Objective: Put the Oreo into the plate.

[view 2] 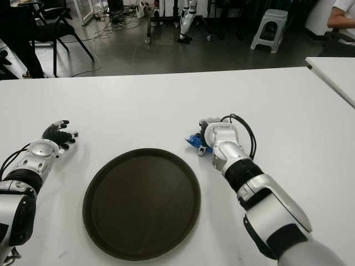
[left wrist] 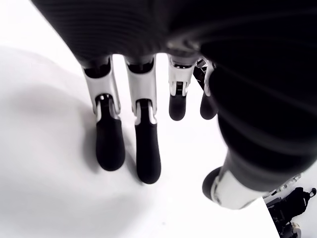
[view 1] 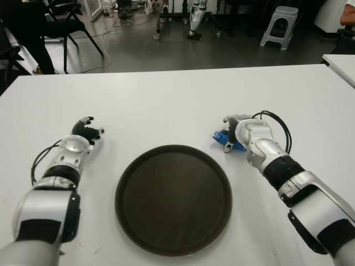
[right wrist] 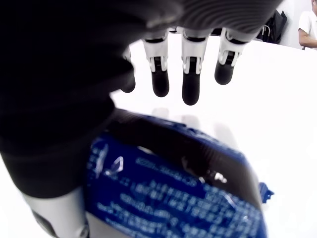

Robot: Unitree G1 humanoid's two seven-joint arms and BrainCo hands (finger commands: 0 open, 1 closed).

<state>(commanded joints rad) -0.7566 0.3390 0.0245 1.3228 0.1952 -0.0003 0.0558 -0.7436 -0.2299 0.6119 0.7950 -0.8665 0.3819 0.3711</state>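
Hovering over the Oreo pack [right wrist: 178,198] — right hand [view 1: 236,133] fingers [right wrist: 191,84] extended.

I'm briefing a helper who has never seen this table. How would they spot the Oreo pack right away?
Start at the white table and find the round dark plate near its front edge. Just beyond the plate's rim on the robot's right, the right hand hovers over the Oreo pack, fingers open. It is the only blue thing on the table, a small glossy wrapper.
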